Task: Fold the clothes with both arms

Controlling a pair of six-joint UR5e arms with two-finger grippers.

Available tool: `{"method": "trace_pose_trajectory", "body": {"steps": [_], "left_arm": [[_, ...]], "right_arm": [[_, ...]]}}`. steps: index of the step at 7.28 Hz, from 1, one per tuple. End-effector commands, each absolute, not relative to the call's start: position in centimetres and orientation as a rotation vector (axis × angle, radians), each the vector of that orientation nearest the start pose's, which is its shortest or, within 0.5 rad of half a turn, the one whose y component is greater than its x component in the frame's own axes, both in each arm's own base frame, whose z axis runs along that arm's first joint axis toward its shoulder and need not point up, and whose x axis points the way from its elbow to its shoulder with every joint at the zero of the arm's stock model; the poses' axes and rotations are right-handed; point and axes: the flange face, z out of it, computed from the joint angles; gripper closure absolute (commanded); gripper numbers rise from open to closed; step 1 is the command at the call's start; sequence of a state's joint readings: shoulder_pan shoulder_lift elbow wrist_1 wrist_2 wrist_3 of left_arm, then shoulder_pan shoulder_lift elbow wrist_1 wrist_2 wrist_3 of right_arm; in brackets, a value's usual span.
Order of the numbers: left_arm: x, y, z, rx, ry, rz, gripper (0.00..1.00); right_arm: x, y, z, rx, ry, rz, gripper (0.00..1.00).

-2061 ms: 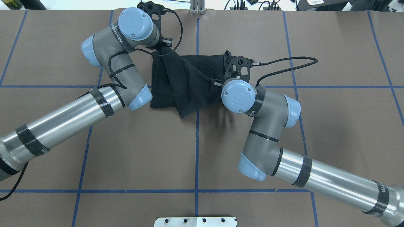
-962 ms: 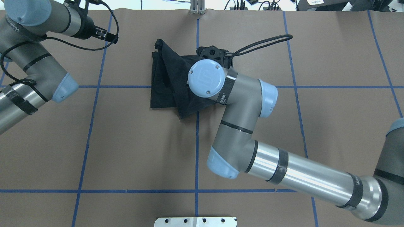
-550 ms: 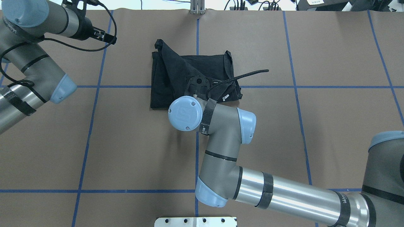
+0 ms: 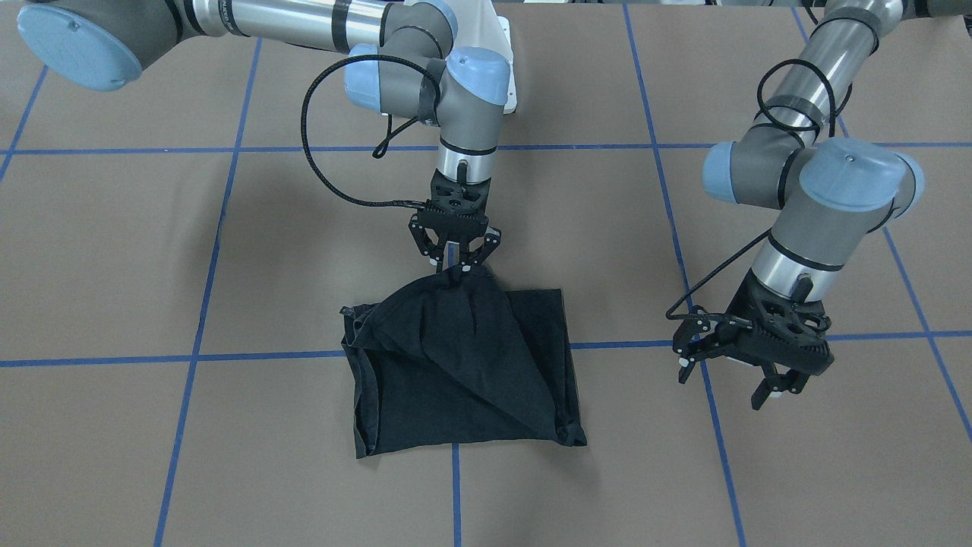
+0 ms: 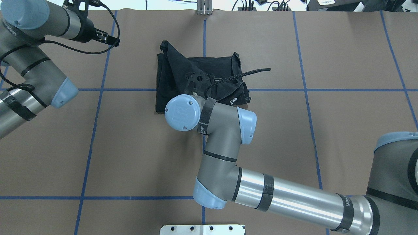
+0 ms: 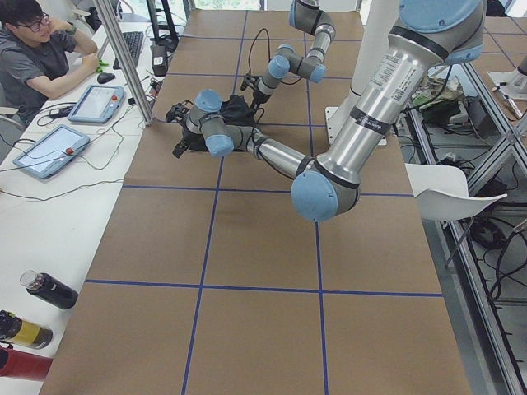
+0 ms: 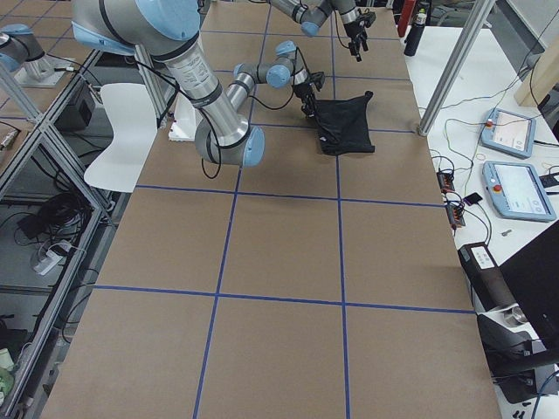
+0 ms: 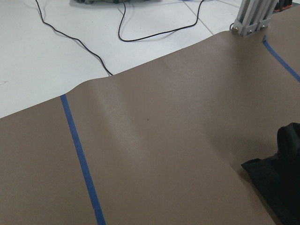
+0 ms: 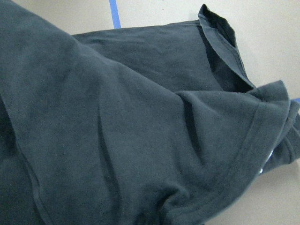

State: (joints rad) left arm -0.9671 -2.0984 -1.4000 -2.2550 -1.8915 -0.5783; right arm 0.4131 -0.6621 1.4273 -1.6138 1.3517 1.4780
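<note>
The black T-shirt [image 4: 463, 365] lies in a rough folded square on the brown table, also seen from overhead [image 5: 212, 67]. My right gripper [image 4: 454, 266] is closing on a pinch of its fabric at the edge nearest the robot's base. In the right wrist view dark cloth [image 9: 131, 122] fills the picture. My left gripper [image 4: 727, 378] hangs open and empty above the bare table, well to the side of the shirt. Only a corner of the shirt [image 8: 281, 183] shows in the left wrist view.
Blue tape lines [image 5: 204, 156] divide the brown table cover. A white mounting block [image 5: 202, 229] sits at the near edge and a metal post [image 5: 204, 8] at the far edge. A person [image 6: 33, 49] sits at a side table with tablets [image 6: 99, 103] and bottles [image 6: 49, 290].
My left gripper let go of the shirt's far corner and drew back to the left. My right gripper let go of the shirt's right edge and moved across the cloth towards the robot.
</note>
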Motion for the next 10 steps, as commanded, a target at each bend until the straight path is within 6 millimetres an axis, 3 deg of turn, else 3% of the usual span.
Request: {"method": "trace_pose_trajectory", "body": {"steps": [1,3,4,6,8,9,10], "left_arm": [[32.0,-64.3,35.9,0.698,0.821,0.188,0.00],[31.9,-64.2,35.7,0.699,0.825,0.184,0.00],[31.9,-64.1,35.5,0.700,0.828,0.181,0.00],[32.0,-64.1,35.5,0.700,0.828,0.183,0.00],[32.1,-64.1,35.4,0.699,0.829,0.184,0.00],[32.1,-64.1,35.4,0.700,0.830,0.184,0.00],[32.1,-64.0,35.4,0.702,0.830,0.185,0.00]], "right_arm": [[-59.8,-48.9,15.5,0.413,-0.638,0.428,1.00],[-54.7,-54.9,15.9,0.409,-0.616,0.421,1.00],[-52.7,-58.3,17.8,0.396,-0.572,0.422,1.00],[-52.5,-65.3,24.0,0.437,-0.571,0.449,1.00],[-50.6,-69.1,26.2,0.450,-0.513,0.430,1.00],[-50.6,-70.3,27.9,0.471,-0.525,0.435,1.00],[-50.4,-70.6,27.1,0.484,-0.551,0.433,0.02]]}}
